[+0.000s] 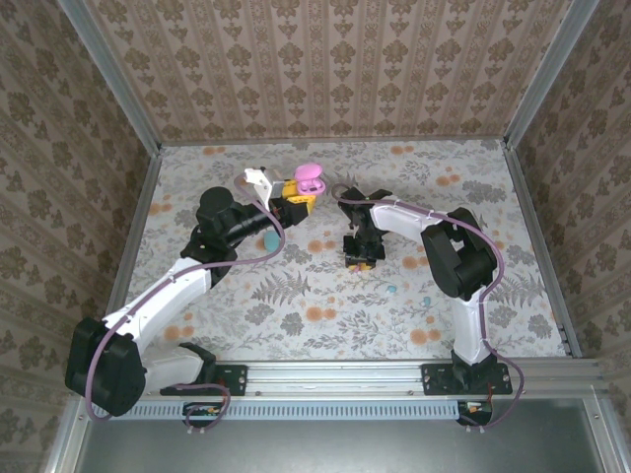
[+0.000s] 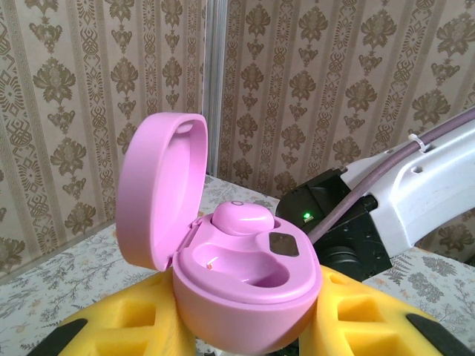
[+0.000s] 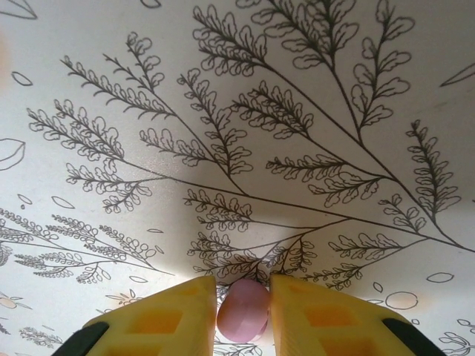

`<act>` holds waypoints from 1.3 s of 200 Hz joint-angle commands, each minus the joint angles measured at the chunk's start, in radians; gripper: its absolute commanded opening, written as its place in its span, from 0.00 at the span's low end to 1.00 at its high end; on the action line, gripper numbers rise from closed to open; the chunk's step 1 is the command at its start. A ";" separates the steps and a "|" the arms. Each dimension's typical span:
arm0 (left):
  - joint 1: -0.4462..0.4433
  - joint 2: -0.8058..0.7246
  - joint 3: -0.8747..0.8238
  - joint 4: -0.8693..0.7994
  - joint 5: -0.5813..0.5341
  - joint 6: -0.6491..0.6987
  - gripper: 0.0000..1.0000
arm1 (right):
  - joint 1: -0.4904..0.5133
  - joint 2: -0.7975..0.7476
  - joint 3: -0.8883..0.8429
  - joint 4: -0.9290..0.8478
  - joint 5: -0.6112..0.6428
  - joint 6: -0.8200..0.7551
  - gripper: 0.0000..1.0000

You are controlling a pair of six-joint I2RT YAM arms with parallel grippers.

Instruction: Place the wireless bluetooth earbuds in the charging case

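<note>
Overhead, two arms above a floral tabletop (image 1: 296, 296). Left tool (image 1: 299, 194) clamped around a pink charging case (image 2: 245, 289), raised clear of the tabletop, lid (image 2: 159, 185) swung back. Inside, a seated pink earbud (image 2: 243, 219) in the farther socket; nearer socket (image 2: 249, 268) bare (a small gold contact visible at its bottom). Right tool (image 1: 357, 254) low over the tabletop, yellow pads (image 3: 319, 319) pinched on either side of a second pink earbud (image 3: 242, 310), longer axis running up between the pads; contact with the tabletop not clear. Case up and to the left of the right tool, near but apart, mouth facing upward. Likely next: a lift of the pinched earbud, then a short carry leftward to the bare socket. Right arm the one placed for that.
</note>
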 commanded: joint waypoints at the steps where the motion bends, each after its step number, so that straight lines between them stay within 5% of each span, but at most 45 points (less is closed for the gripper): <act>1: 0.005 -0.015 0.006 0.021 -0.002 0.011 0.28 | 0.008 0.027 0.020 -0.040 0.031 -0.011 0.28; 118: 0.004 -0.010 0.013 0.022 0.003 0.007 0.28 | 0.000 -0.093 -0.033 0.046 0.027 -0.014 0.24; 260: 0.005 0.007 0.009 0.036 -0.004 0.003 0.27 | -0.114 -0.592 -0.158 0.411 -0.388 0.092 0.23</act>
